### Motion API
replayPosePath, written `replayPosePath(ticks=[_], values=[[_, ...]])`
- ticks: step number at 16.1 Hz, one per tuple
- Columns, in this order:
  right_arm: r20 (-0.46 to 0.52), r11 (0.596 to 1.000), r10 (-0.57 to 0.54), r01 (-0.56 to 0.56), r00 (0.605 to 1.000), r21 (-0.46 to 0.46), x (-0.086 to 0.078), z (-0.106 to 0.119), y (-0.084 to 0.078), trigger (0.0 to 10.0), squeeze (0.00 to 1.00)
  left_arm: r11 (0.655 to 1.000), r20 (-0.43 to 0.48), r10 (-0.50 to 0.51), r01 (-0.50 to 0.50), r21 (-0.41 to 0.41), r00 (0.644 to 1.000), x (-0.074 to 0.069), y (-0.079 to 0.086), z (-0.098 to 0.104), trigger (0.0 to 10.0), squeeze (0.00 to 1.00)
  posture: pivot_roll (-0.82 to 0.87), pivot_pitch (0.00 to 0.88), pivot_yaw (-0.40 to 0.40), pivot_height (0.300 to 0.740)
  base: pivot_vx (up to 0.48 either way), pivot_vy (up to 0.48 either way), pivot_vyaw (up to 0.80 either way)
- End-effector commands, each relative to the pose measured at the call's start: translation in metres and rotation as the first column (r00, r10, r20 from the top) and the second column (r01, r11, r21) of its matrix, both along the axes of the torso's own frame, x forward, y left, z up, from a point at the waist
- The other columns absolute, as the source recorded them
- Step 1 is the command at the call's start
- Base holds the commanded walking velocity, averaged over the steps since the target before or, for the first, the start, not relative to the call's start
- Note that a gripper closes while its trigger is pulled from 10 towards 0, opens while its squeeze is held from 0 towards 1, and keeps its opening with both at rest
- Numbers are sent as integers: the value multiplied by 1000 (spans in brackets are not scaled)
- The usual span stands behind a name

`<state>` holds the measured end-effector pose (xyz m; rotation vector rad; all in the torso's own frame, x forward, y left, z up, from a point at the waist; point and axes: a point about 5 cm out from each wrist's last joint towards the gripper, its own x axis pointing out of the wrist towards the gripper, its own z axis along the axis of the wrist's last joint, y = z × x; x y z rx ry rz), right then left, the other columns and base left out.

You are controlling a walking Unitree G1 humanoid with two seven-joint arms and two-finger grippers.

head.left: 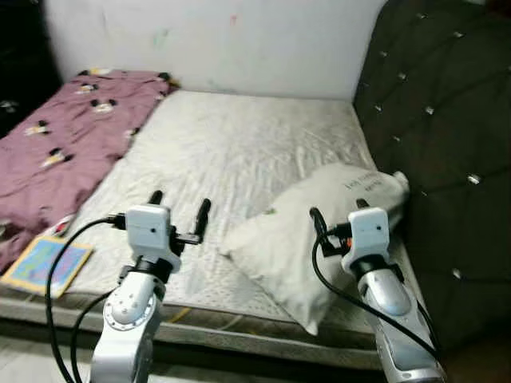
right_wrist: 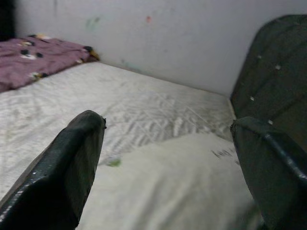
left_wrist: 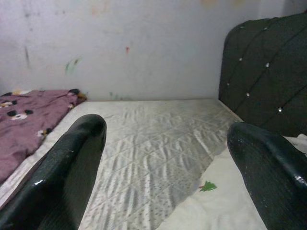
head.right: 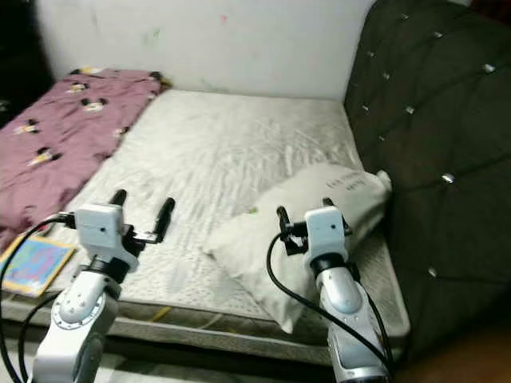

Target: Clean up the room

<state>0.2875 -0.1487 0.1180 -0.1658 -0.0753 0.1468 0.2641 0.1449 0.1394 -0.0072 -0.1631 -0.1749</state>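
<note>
A white pillow (head.left: 311, 231) lies askew on the right side of the bare quilted mattress (head.left: 231, 144), one end against the dark tufted headboard (head.left: 439, 120). My right gripper (head.left: 339, 211) hovers open just above the pillow's near part; its fingers (right_wrist: 72, 167) frame the pillow (right_wrist: 168, 191) in the right wrist view. My left gripper (head.left: 180, 206) is open over the mattress near its front edge, left of the pillow, holding nothing. A purple blanket (head.left: 64, 136) with cartoon prints is bunched along the mattress's left side.
A colourful picture book (head.left: 44, 265) rests at the front left corner of the bed, below the blanket. A white wall (head.left: 207, 40) with small paint marks runs behind the bed. The headboard stands close on my right.
</note>
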Motion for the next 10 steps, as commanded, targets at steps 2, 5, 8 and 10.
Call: replayPosePath(ticks=[2, 5, 8, 10], values=[[5, 1000, -15, 15, 1000, 3, 0, 1, -4, 10000, 0, 1000, 13, -16, 16, -1, 1000, 1, -2, 3, 10000, 0, -22, 0, 16, 740, 272, 0, -647], [6, 1000, -14, 14, 1000, 2, 1, 2, -4, 10000, 0, 1000, 16, -19, 19, -2, 1000, 1, -2, 4, 10000, 0, -21, 0, 16, 740, 287, 0, 0], [6, 1000, -13, 13, 1000, 2, 1, 2, -4, 10000, 0, 1000, 17, -21, 22, -2, 1000, 1, -2, 4, 10000, 0, -21, 0, 16, 740, 289, 0, 0], [7, 1000, -13, 13, 1000, 2, 1, 2, -3, 10000, 0, 1000, 13, -15, 16, -3, 1000, 0, -1, 4, 10000, 0, -19, 0, 16, 740, 124, 0, 0]])
